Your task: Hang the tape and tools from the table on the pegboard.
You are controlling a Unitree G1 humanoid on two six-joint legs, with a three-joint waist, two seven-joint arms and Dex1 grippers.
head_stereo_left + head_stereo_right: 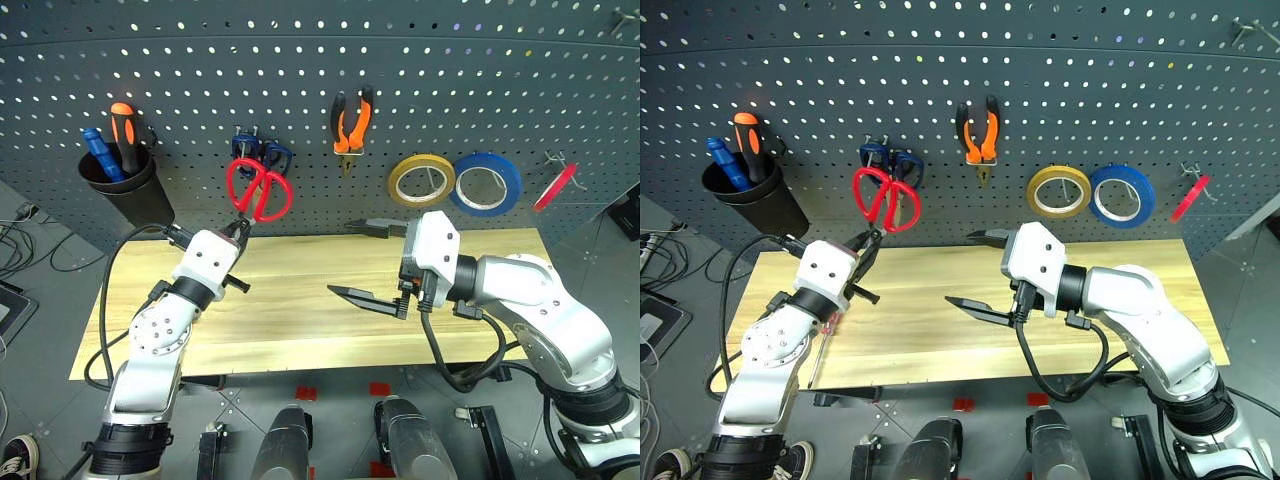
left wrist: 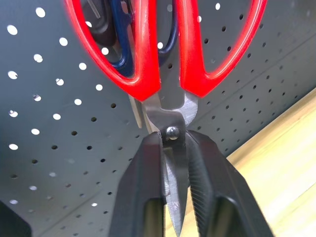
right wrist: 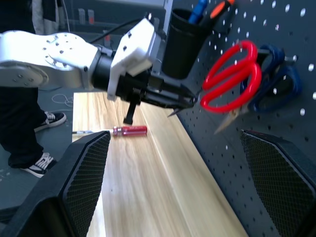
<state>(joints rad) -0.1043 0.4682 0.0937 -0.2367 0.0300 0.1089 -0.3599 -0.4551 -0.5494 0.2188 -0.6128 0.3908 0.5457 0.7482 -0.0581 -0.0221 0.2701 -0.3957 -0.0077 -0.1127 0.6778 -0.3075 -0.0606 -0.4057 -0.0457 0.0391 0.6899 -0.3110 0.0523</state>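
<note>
The right gripper (image 1: 372,262) is seen nearest, held level over the bench (image 1: 300,320) with its two black fingers spread wide and nothing between them. On the bench near its left edge, a slim red-handled screwdriver (image 3: 129,130) is seen lying flat. Further back, the left gripper (image 2: 174,163) is raised at the pegboard (image 1: 300,80), its fingers set narrow around the steel blades of the red-handled scissors (image 1: 259,190) just below the pivot. The red handles are seen against the board, in front of the blue-handled scissors (image 1: 262,151). On the board hang the orange-and-black pliers (image 1: 351,122) and, to their right, the tan-yellow tape roll (image 1: 421,180) beside the blue roll (image 1: 485,184).
</note>
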